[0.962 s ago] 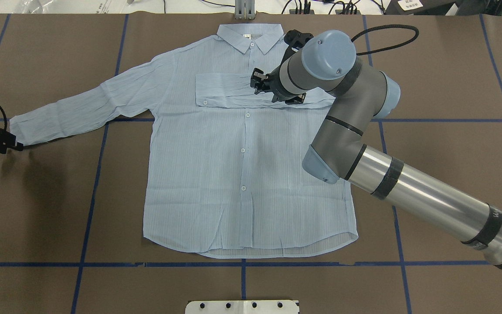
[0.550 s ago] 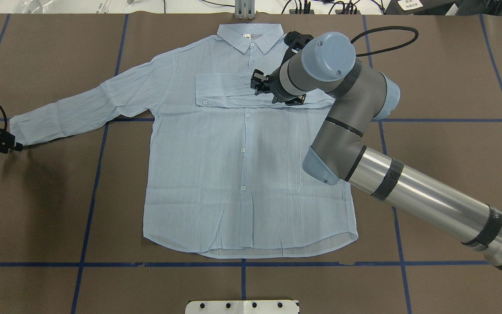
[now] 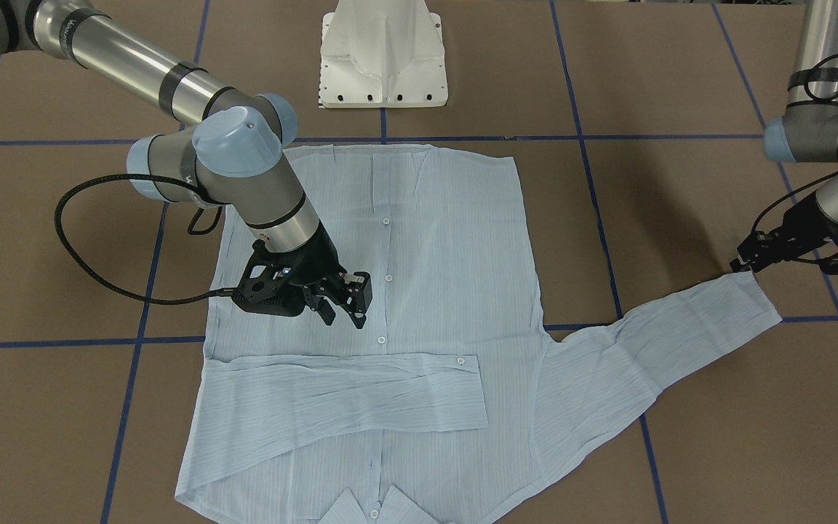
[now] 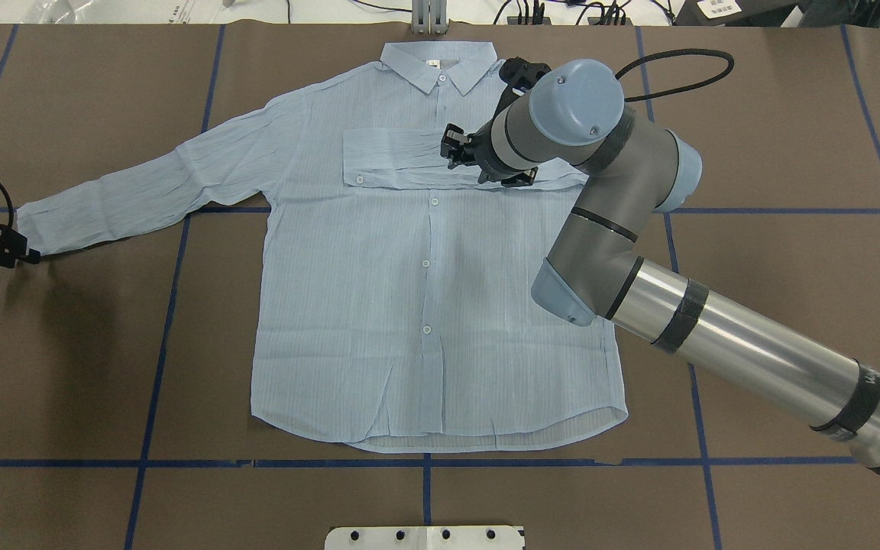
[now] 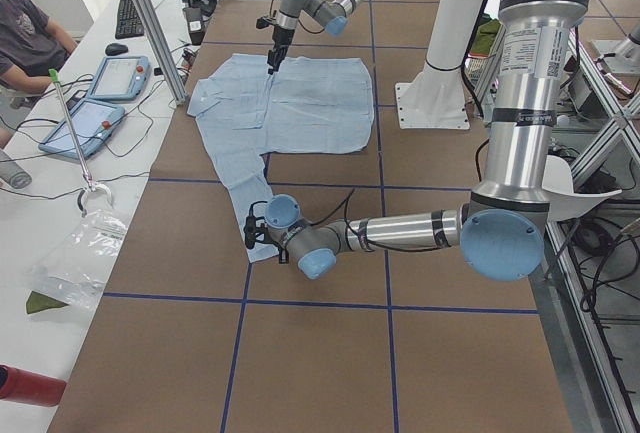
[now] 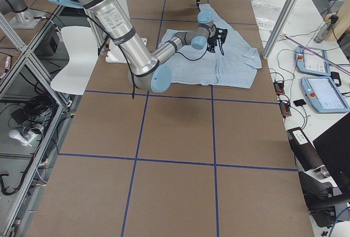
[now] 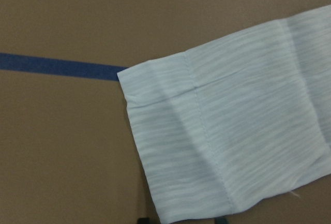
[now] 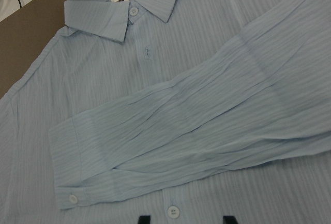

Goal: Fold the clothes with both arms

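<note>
The pale-blue striped shirt [image 4: 425, 305] lies flat on the brown table, buttons up, collar [image 4: 440, 65] at the far edge. One sleeve [image 4: 394, 160] is folded across the chest. My right gripper [image 4: 449, 145] hovers just above that folded sleeve [image 3: 346, 397], open and holding nothing. The other sleeve stretches out to the robot's left, ending in its cuff [image 7: 217, 146]. My left gripper [image 4: 33, 258] sits low at that cuff's corner [image 3: 753, 298]. Its fingertips stand apart at the cuff's edge in the left wrist view, open.
The white pedestal base [image 3: 384, 58] stands at the near table edge behind the shirt's hem. Blue tape lines [image 4: 180, 305] grid the brown surface. A person [image 5: 30, 33] sits by tablets [image 5: 115, 78] beyond the far edge. A metal post [image 4: 428, 19] rises beyond the collar.
Almost nothing. The left gripper has shifted very slightly beside the cuff, and the right wrist has barely moved. The shirt lies as before.
</note>
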Robot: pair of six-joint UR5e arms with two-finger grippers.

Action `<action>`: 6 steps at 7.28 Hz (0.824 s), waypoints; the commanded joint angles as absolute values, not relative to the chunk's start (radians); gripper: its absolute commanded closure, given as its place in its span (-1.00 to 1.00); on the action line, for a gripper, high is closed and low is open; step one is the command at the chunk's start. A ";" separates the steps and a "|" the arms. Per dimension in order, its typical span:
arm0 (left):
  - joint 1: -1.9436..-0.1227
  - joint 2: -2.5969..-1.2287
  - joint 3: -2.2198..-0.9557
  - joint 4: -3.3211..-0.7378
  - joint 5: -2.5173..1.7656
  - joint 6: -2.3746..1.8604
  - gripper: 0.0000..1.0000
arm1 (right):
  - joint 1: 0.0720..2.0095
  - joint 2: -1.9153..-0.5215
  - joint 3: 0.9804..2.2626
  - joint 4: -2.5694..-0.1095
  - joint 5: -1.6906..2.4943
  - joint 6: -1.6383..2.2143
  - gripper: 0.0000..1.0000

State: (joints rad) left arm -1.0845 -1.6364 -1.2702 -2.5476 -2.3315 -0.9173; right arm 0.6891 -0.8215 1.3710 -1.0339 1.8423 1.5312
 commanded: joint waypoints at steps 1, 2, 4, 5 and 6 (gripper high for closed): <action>-1.085 -1.644 -1.270 -2.546 -2.301 -0.917 -0.05 | 0.687 -0.822 1.371 -1.034 1.842 1.531 -0.13; -1.085 -1.643 -1.270 -2.546 -2.296 -0.916 -0.05 | 0.687 -0.822 1.371 -1.034 1.841 1.531 -0.13; -1.085 -1.641 -1.269 -2.548 -2.296 -0.914 -0.04 | 0.687 -0.825 1.371 -1.034 1.841 1.531 -0.13; -1.085 -1.634 -1.275 -2.548 -2.296 -0.917 -0.04 | 0.687 -0.825 1.371 -1.034 1.841 1.532 -0.13; -1.085 -1.632 -1.276 -2.548 -2.296 -0.919 -0.04 | 0.687 -0.825 1.371 -1.034 1.841 1.532 -0.13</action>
State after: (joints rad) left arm -1.0845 -1.6358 -1.2733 -2.5477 -2.2966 -0.9167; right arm 0.6872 -0.8249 1.3714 -1.0339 1.8409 1.5319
